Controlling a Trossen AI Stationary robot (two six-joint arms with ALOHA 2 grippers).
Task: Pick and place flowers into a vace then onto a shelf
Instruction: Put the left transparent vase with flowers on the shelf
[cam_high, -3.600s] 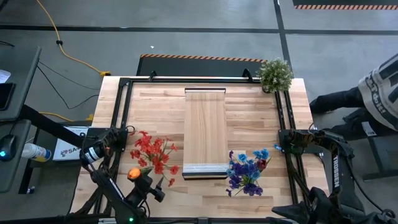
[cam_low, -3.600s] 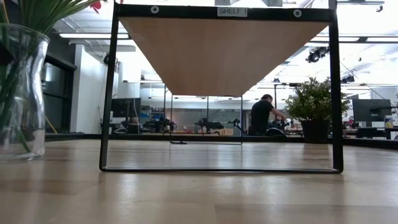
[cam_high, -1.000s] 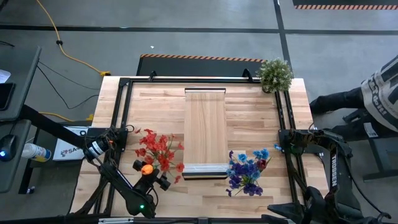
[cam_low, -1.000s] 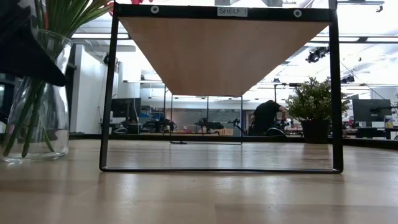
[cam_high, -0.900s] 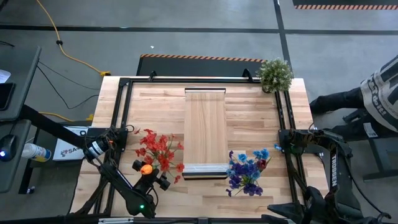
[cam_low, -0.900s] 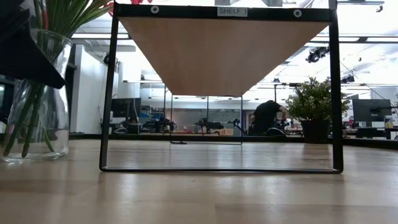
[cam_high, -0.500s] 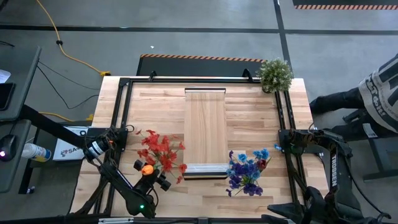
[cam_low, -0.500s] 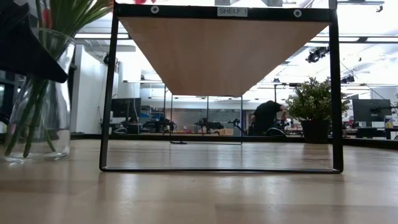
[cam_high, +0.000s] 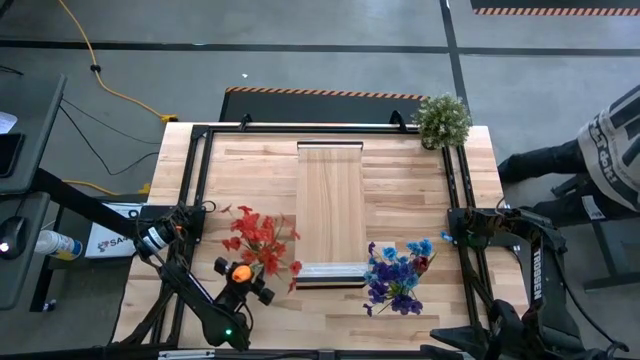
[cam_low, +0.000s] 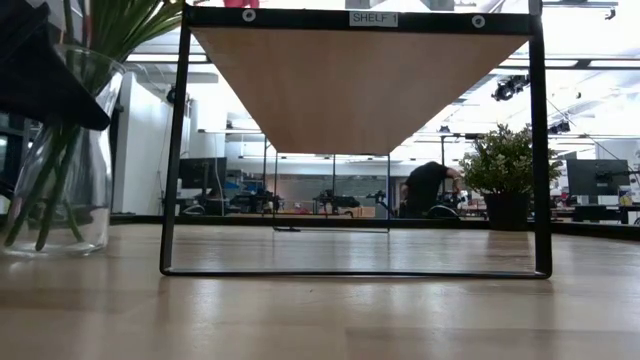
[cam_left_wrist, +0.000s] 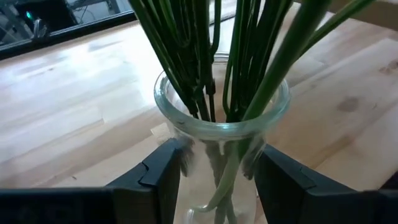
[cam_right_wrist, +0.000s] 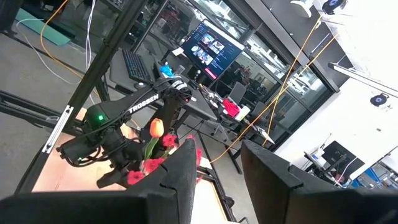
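A clear glass vase (cam_left_wrist: 221, 134) holds green stems, with red flower heads (cam_high: 262, 240) and an orange head (cam_high: 240, 272) above it. It stands at the table's near left, left of the raised wooden shelf (cam_high: 330, 210). My left gripper (cam_left_wrist: 217, 171) is shut on the vase's neck; in the low view it is a dark shape (cam_low: 40, 80) in front of the vase (cam_low: 60, 190). Blue and purple flowers (cam_high: 398, 272) stand to the right of the shelf. My right gripper (cam_right_wrist: 217, 152) waits open and raised at the table's right side (cam_high: 458, 238). My left gripper has the vase's neck (cam_left_wrist: 194, 150), just under the rim, between its two fingers (cam_left_wrist: 158, 180), one on each side. The fingers come in slanting a little downward from the table's near left. The vase stands upright with its base (cam_low: 55, 245) on the table.
A bushy potted plant (cam_high: 442, 118) stands at the far right corner. The shelf sits on a black metal frame (cam_low: 175, 150) with free room beneath it. A person (cam_high: 600, 150) sits beyond the table's right edge, and another shows in the room behind (cam_low: 425, 185).
The red flower heads have shifted a little toward the shelf, and the vase has leaned slightly in the low view. My left gripper stays at the vase.
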